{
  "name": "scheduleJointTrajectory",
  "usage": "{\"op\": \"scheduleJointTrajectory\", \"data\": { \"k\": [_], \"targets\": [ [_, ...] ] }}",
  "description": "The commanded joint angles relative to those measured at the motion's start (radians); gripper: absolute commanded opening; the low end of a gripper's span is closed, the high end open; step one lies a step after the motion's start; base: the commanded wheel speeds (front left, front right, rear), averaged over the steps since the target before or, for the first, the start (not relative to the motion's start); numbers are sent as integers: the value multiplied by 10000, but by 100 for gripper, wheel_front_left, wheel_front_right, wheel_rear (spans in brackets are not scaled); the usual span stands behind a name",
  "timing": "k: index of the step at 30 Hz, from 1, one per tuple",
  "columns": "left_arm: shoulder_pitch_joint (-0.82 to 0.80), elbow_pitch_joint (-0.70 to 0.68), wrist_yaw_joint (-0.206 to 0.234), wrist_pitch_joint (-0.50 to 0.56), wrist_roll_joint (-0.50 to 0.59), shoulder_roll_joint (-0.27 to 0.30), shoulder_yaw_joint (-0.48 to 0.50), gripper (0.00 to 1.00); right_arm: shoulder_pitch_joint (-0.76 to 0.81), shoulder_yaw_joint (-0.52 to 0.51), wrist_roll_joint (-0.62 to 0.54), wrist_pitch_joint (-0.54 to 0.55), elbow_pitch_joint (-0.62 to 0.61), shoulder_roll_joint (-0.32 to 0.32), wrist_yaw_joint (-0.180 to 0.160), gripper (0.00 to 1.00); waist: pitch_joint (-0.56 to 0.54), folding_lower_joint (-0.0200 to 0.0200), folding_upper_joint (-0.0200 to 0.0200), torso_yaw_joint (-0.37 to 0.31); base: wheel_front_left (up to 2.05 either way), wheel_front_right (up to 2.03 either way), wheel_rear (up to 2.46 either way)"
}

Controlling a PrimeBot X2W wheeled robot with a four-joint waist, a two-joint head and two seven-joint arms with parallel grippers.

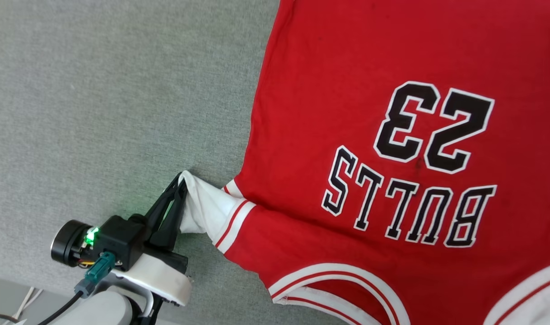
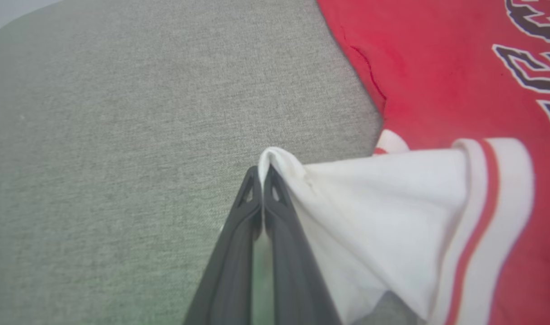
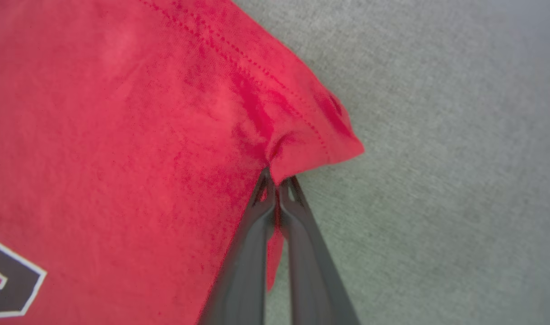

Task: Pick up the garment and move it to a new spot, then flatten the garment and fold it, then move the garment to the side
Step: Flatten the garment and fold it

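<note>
We grip the red Bulls jersey (image 1: 329, 90) at sleeve and hem, both grippers clamped on cloth.
Our left gripper (image 2: 262, 170) is closed on the white sleeve (image 2: 374, 203) tip; our right gripper (image 3: 276, 180) pinches the red hem corner (image 3: 320, 131). The jersey lies print-up on the grey fabric surface (image 1: 99, 90), its body to the right of the left gripper, long axis running away from us, collar nearest.

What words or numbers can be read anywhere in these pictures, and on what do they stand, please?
"BULLS": black, white-outlined letters on the red garment, upside down in the head view.
"23": same style, on the garment, above that word in the head view, also upside down.
Cut-off lettering at the edges of both wrist views: too partial to read.
</note>
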Motion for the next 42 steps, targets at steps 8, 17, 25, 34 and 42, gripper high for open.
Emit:
{"op": "scheduleJointTrajectory", "data": {
  "k": [8, 17, 25, 34, 42],
  "targets": [
    [594, 47, 234, 92, -118, 225, -51, 0, 639, 1540, 813, -1073, -1318, -1266, -5, 0, -1719, 0, 0, -535, 0, 0, 0],
    [1333, -257, 628, 367, -349, 680, -105, 0, 2963, 2337, 2166, -2252, -3614, -3425, -7, 0, -3164, 0, 0, -1351, 0, 0, 0],
    [1905, -557, 961, 404, -587, 1013, 1, 0, 6642, 1809, 3166, -3435, -4083, -4810, -7, 0, -3693, 0, 0, -1999, 0, 0, 0],
    [2008, -652, 942, 476, -652, 1124, -66, 0, 11695, 1127, 3795, -5060, -3265, -3905, -7, 0, -3786, 0, 0, -2186, 0, 0, 0],
    [1901, -555, 896, 571, -641, 1038, -160, 0, 12225, -29, 3133, -5206, -3248, -3143, -7, 100, -3937, 0, 0, -2272, 0, 0, 0]
  ]
}}
